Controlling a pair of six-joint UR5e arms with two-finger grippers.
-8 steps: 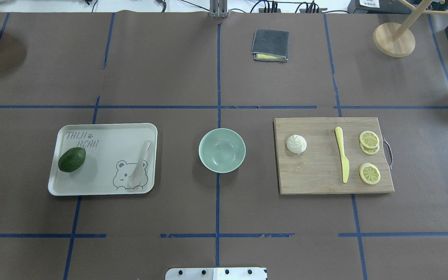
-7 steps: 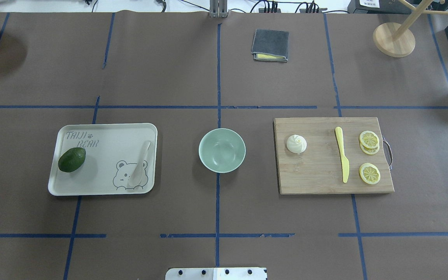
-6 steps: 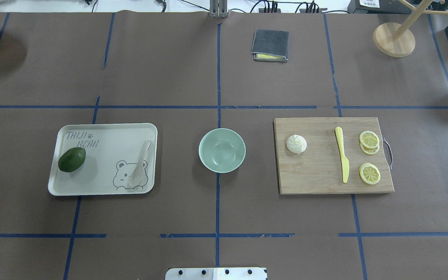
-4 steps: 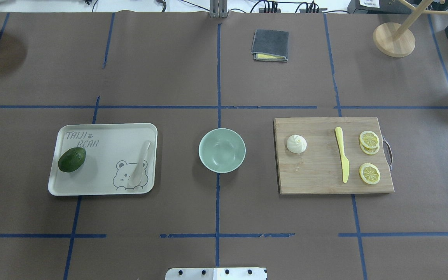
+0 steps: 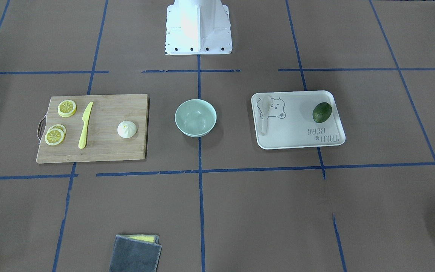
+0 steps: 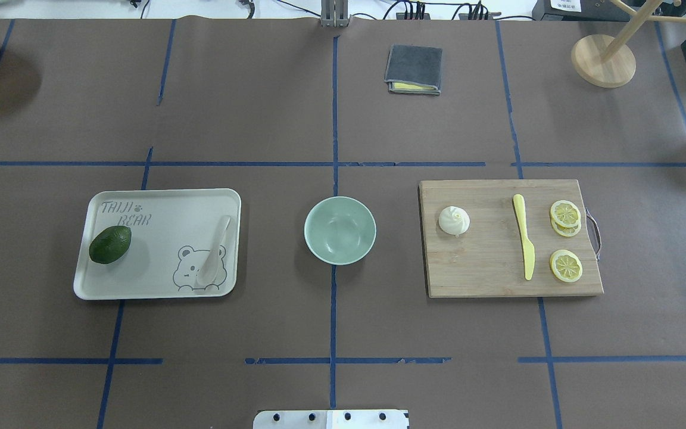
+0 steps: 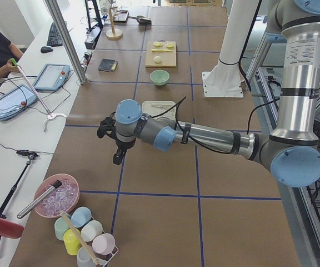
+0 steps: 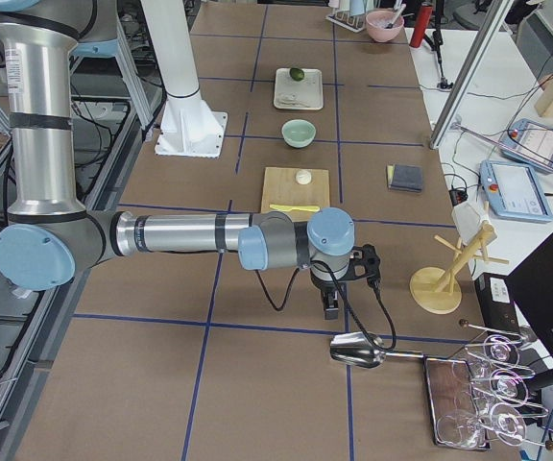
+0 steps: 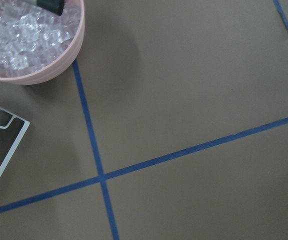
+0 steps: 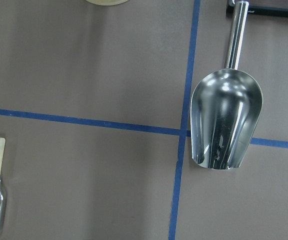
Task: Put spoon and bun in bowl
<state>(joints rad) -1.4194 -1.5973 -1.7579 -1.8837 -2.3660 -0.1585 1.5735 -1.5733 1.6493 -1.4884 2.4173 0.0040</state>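
Spoon (image 6: 215, 250) lies on the bear-printed tray (image 6: 158, 293). The bun (image 6: 454, 221) sits on the wooden cutting board (image 6: 486, 274), with the mint bowl (image 6: 340, 199) between them on the desk (image 6: 259, 119). The left tool (image 7: 117, 154) and right tool (image 8: 331, 305) apparently hover near opposite desk ends; both are spread open.

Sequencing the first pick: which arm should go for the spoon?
Left. The spoon lies on the tray on the robot's left of the bowl, the left arm's side. The right arm's side holds the cutting board with the bun.
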